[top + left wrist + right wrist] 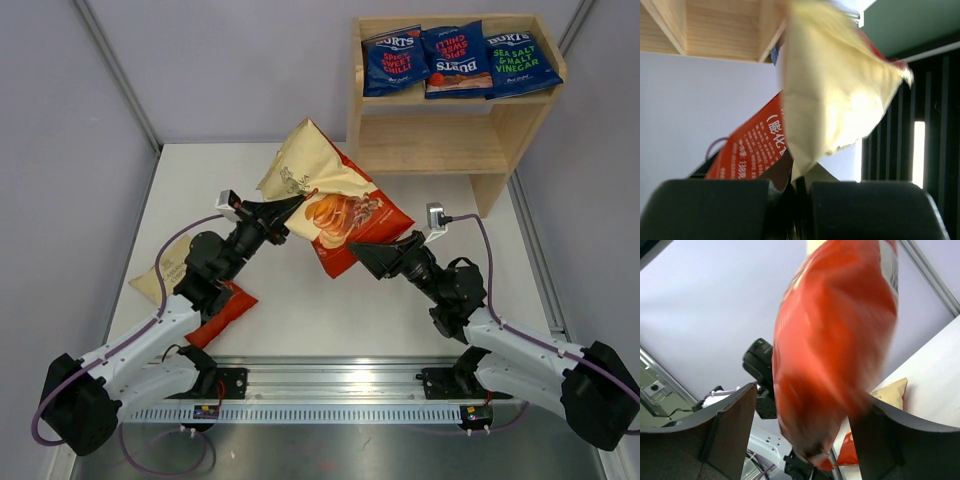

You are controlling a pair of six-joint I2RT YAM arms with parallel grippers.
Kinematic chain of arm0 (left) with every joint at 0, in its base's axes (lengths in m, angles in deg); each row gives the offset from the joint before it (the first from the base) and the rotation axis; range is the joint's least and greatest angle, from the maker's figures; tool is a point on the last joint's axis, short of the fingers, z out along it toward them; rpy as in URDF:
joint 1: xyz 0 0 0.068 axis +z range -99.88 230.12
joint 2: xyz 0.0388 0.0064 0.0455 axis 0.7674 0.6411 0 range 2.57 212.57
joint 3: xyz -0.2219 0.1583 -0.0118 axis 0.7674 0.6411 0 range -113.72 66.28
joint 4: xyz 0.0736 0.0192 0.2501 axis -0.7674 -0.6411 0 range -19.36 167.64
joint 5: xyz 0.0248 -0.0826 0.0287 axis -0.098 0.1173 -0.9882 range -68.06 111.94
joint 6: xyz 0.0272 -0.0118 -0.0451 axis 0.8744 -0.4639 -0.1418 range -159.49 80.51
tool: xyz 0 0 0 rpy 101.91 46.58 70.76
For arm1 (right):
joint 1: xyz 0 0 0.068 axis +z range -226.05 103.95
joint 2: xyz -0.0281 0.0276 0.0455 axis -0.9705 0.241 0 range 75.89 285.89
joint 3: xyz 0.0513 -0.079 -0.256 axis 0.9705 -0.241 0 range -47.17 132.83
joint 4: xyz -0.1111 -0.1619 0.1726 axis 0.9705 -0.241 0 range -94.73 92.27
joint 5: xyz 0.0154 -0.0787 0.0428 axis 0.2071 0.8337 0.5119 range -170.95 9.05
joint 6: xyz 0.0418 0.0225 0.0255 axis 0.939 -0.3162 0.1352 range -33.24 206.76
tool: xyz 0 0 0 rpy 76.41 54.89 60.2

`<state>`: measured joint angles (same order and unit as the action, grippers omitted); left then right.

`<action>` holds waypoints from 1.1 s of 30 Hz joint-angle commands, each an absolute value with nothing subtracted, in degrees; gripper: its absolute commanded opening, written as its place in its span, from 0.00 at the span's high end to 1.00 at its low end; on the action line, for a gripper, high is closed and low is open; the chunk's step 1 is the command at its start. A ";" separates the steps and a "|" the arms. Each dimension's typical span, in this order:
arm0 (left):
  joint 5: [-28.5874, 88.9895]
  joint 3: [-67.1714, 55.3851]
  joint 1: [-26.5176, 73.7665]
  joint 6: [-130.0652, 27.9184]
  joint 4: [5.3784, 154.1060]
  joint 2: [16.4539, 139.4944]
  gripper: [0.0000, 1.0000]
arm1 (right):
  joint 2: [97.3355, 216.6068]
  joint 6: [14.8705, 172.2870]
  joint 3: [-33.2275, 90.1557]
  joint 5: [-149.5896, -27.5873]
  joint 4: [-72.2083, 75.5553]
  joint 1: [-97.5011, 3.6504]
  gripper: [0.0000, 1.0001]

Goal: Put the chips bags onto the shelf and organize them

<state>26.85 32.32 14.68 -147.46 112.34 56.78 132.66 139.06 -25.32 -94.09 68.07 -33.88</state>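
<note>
At the left, a second cream-and-red chips bag [160, 278] is seen lying flat on the table [300, 320], partly covered by the left arm. Further right, the left gripper [298, 202] is closed on the side edge of a raised cream-topped chips bag [335, 200]. In the left wrist view that edge is pinched between the shut fingers [715, 210].

The bag is held clear of the table, between the two arms. Its long axis runs from the cream top, pointed away and to the left, down to the red-orange bottom, pointed toward the right arm. That red end is flanked by the right gripper [368, 252], whose jaws are spread on either side of it. In the right wrist view a gap is seen beside one finger [735, 425], so no grip is judged to be made there yet.

At the far right stands the wooden shelf [512, 140], with three dark blue Burts bags [458, 60] laid side by side on its upper tier. From the held bag the shelf lies away and to the right. The right arm is the nearer one, so a handover to it is judged to be the step in hand.
</note>
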 commanded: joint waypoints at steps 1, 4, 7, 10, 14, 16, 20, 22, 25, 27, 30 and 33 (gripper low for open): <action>27.13 33.41 14.79 -146.37 107.26 57.32 1.00 | 126.70 139.94 -20.37 -93.69 66.71 -33.34 0.23; 27.39 32.35 14.79 -145.32 105.50 57.85 1.00 | 124.15 140.20 -18.96 -92.11 59.06 -33.34 0.24; 27.82 32.09 14.79 -144.70 105.58 58.20 1.00 | 122.48 140.73 -17.56 -89.74 51.95 -33.34 0.27; 28.27 32.00 14.79 -143.30 106.73 58.20 1.00 | 122.03 140.81 -16.58 -87.98 47.28 -33.34 0.27; 28.01 31.74 14.79 -141.10 108.04 57.24 1.00 | 124.22 141.43 -14.30 -86.57 41.74 -33.34 0.22; 27.92 31.82 14.79 -139.87 109.62 56.89 1.00 | 125.02 142.74 -14.21 -85.96 41.56 -33.34 0.22; 28.88 32.35 14.79 -139.60 111.21 56.88 1.00 | 126.08 143.01 -14.48 -84.64 43.48 -33.34 0.24; 29.58 33.22 14.62 -139.43 114.35 57.41 1.00 | 126.95 143.27 -14.12 -83.68 43.32 -33.34 0.27; 30.55 34.37 14.53 -139.77 118.48 58.64 1.00 | 128.36 143.45 -13.77 -82.62 43.58 -33.34 0.37; 31.34 34.98 14.62 -140.48 120.08 59.43 1.00 | 128.54 143.28 -14.65 -81.83 45.51 -33.34 0.51; 31.61 35.78 14.97 -140.22 120.53 60.05 1.00 | 127.49 142.05 -15.79 -81.30 45.78 -33.42 0.65; 31.96 35.52 16.28 -138.20 119.57 60.66 0.80 | 125.65 141.52 -17.37 -79.30 44.55 -33.43 0.73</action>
